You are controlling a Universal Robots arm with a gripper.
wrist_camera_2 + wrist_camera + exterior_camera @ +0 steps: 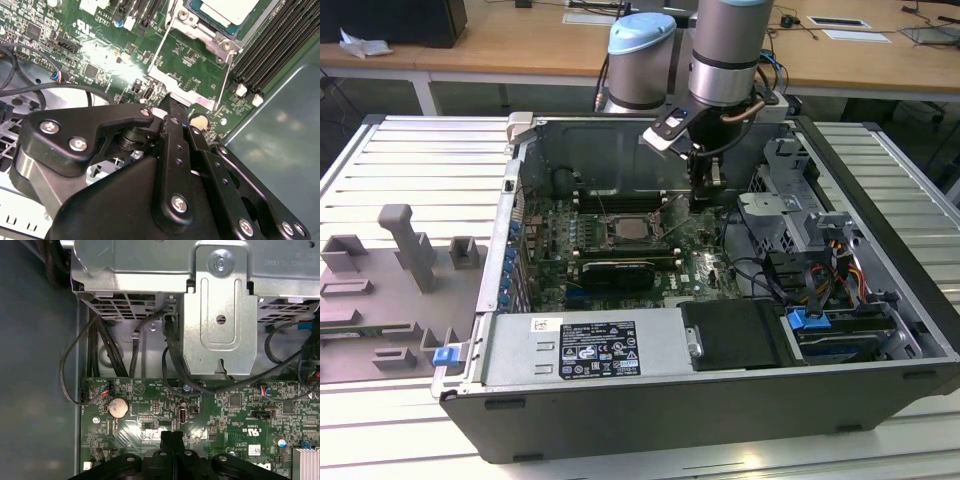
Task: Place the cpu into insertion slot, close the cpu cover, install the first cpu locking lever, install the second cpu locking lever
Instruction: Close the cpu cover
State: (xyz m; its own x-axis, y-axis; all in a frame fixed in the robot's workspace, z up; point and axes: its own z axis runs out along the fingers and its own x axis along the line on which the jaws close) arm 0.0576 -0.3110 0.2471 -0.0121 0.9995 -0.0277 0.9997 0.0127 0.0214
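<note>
Claw: in both wrist views the claw (169,100) (172,434) has its two black fingers pressed together with nothing between them. In the exterior view it (703,195) hangs low inside the computer case (880,230).
Nearest to claw: the fingertips sit just above the green motherboard (240,410), near one round coin cell battery (118,407) (199,120).
Cpu: the second wrist view shows the cpu (227,9), pale top up, seated in its socket. The cpu cover (207,37) stands open beside it.
Levers: two thin wire levers (159,47) run along two sides of the socket. I cannot tell if they are latched.
Insertion slot: in the exterior view the insertion slot (625,232) lies to the exterior view's left of the claw, apart from it.
Memory slots: the long black memory slots (270,45) lie beside the socket, with two white end clips (241,90).
First wrist view: a grey metal drive bracket (220,315) and black cables (100,355) lie past the board edge.
Case contents: one power supply (585,350) and one long black card (615,272).
Table: the slatted metal table (420,150) carries the case and grey fixture blocks (410,250).
</note>
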